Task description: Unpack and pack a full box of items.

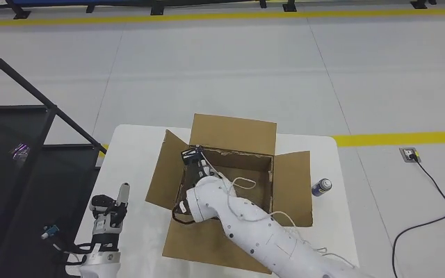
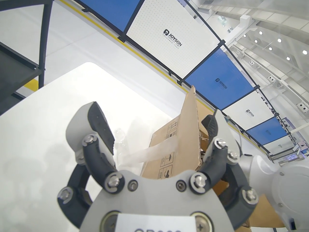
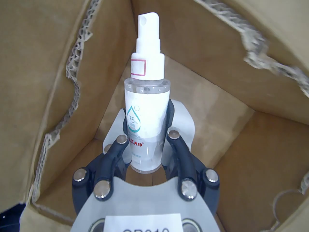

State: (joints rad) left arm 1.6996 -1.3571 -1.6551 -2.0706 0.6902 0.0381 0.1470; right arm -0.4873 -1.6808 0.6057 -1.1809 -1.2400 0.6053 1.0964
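Note:
An open cardboard box (image 1: pixel 229 132) stands in the middle of the white table (image 1: pixel 139 149), flaps spread out. My right arm reaches down into it, and my right gripper (image 3: pixel 146 124) is shut on a clear spray bottle (image 3: pixel 146 112) with a white pump top, held inside the box (image 3: pixel 217 102) with its nozzle aimed at an inner corner. My left gripper (image 2: pixel 157 131) is open and holds nothing; it rests near the table's left front corner (image 1: pixel 115 205), facing the box's outer wall (image 2: pixel 173 143). A strip of clear tape (image 2: pixel 154 153) hangs from that wall.
A small dark can (image 1: pixel 321 186) stands on the table to the right of the box. A black metal rack (image 1: pixel 31 167) stands off the table's left edge. Bare table (image 2: pixel 48 121) lies between my left gripper and the box.

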